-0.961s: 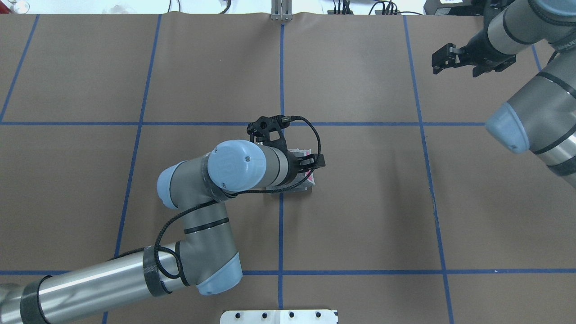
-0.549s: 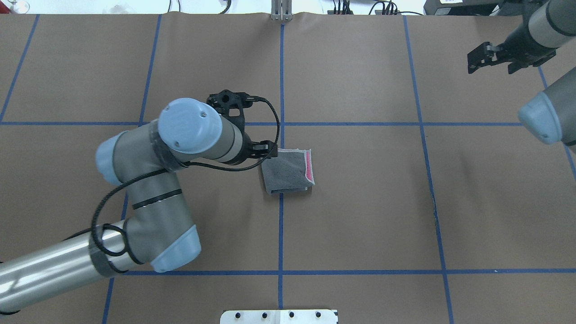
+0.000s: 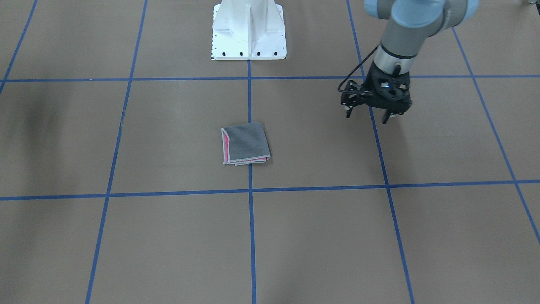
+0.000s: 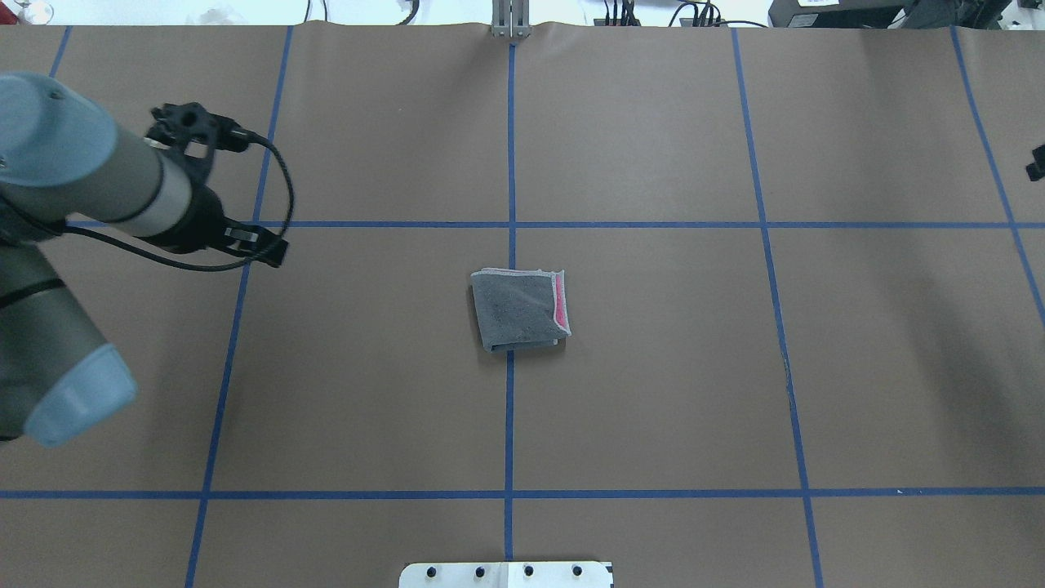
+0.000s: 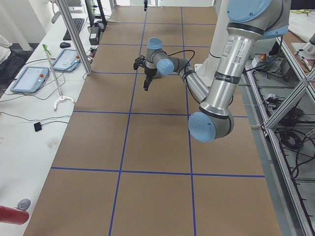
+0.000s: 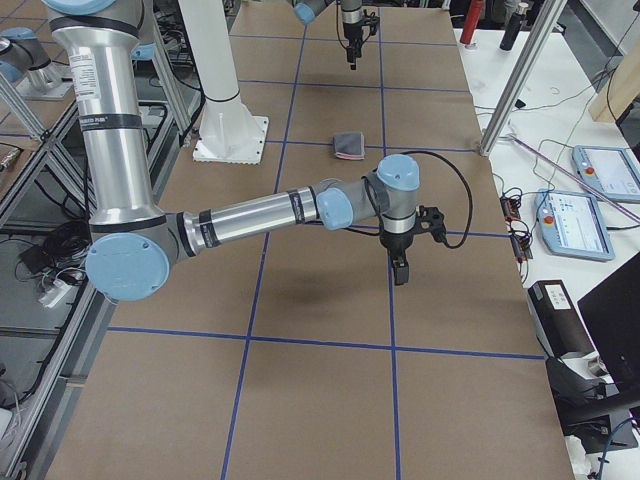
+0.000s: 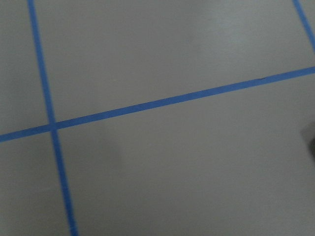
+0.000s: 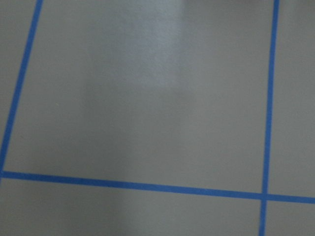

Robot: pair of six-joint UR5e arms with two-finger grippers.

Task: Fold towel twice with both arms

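Note:
The towel [image 4: 520,310] lies folded into a small square at the table's middle, dark grey face up with a pink strip along one edge. It also shows in the front view [image 3: 246,143] and, far off, in the right side view [image 6: 348,145]. My left gripper [image 3: 367,118] hangs open and empty above the table, well off to the towel's side; in the overhead view it is at the far left [image 4: 260,243]. Of my right gripper only a black sliver shows at the overhead view's right edge [image 4: 1037,167]; the right side view shows it [image 6: 400,265] pointing down, far from the towel. I cannot tell whether it is open or shut.
The white pedestal base [image 3: 249,29] stands at the robot's side of the table. Blue tape lines grid the brown surface. A metal post [image 4: 510,28] stands at the far edge. Side benches with tablets [image 5: 29,78] and cables flank the table.
My left gripper has left the towel and drawn far back to the left. My right arm has swung out past the right edge. The towel stays folded in place.

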